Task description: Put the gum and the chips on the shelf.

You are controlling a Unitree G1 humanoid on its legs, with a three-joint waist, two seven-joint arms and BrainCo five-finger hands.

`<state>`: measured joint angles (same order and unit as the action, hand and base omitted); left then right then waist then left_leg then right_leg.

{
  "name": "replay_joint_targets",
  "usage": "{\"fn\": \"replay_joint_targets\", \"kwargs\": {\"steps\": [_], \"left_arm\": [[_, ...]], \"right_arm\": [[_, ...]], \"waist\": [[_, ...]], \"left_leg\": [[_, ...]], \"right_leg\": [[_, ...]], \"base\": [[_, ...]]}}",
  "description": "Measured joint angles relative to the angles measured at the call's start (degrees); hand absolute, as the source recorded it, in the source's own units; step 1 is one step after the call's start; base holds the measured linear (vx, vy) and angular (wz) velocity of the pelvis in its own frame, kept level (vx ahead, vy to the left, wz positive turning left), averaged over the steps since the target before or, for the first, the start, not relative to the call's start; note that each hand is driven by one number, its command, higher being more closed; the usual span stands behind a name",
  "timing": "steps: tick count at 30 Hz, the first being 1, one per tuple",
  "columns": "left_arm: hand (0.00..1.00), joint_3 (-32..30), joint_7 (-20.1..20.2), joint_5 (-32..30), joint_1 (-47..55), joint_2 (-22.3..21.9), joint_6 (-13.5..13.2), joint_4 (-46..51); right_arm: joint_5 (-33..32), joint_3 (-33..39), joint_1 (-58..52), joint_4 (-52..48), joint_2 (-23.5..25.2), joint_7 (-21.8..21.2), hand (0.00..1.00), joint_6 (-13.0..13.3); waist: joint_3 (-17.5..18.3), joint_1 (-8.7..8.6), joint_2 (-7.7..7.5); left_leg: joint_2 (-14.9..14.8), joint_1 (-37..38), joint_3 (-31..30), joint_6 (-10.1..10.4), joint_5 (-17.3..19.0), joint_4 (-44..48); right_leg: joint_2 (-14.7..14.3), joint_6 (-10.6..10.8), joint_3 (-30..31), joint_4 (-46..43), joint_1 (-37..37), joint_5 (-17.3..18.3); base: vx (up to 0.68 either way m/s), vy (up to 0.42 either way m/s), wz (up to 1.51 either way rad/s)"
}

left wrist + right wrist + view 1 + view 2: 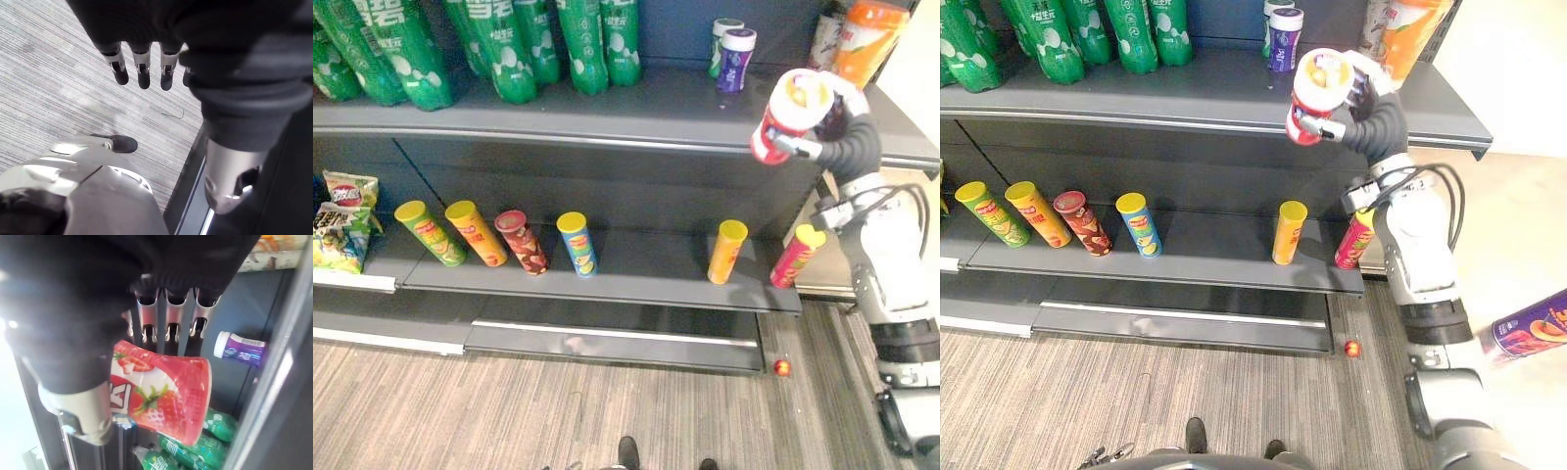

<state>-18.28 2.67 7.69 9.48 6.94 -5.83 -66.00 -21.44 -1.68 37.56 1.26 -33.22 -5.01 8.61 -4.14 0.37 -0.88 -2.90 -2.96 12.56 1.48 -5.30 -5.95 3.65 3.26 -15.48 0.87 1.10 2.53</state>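
The right hand (1363,96) has its fingers curled round a red and white gum tub (791,110), holding it tilted in the air at the front edge of the upper shelf (607,110), near a purple gum bottle (736,59) that stands further back. 6 chips cans (578,243) stand leaning in a row on the lower shelf (646,266). The left hand (142,68) hangs empty above the striped floor (58,83), fingers straight.

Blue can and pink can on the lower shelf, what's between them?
A yellow can, nearer the pink can than the blue can; both eye views show it.
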Motion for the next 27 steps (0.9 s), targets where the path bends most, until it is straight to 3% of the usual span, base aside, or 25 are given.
{"fn": "replay_joint_targets", "kwargs": {"steps": [5, 14, 27], "left_arm": [[0.00, 0.04, 0.04, 0.12, -0.01, 0.00, 0.20, 0.01], [0.00, 0.58, 0.00, 1.42, -1.54, 0.02, 0.17, 0.39], [0.00, 0.40, -0.52, 3.40, -4.69, 0.00, 0.16, 0.64]], "right_arm": [[-1.40, -2.98, 8.55, 10.14, -1.74, 1.24, 1.00, -1.02], [-1.62, -5.51, 24.28, 30.25, -1.70, 3.53, 1.00, -4.96], [-1.02, -4.17, 30.03, 36.40, 0.87, 5.14, 1.00, -6.77]], "waist": [[0.19, 0.33, -0.31], [0.24, 2.49, -0.57], [-2.77, 3.05, -0.76]], "left_leg": [[-0.16, -0.19, 0.55, -0.03, -0.16, 0.00], [-0.37, -2.62, -0.81, -0.27, -1.45, -0.01], [-1.14, -3.88, -0.68, -0.17, -2.06, -0.02]], "right_leg": [[-0.12, 0.07, 0.31, 0.08, -0.40, -0.18], [-0.81, -0.50, -0.64, 1.63, -1.24, -2.01], [-1.53, -0.97, -0.47, 1.58, -2.69, -2.24]], "base": [[0.01, 0.006, -0.04], [0.04, 0.000, 0.06], [0.00, 0.001, -0.01]]}}
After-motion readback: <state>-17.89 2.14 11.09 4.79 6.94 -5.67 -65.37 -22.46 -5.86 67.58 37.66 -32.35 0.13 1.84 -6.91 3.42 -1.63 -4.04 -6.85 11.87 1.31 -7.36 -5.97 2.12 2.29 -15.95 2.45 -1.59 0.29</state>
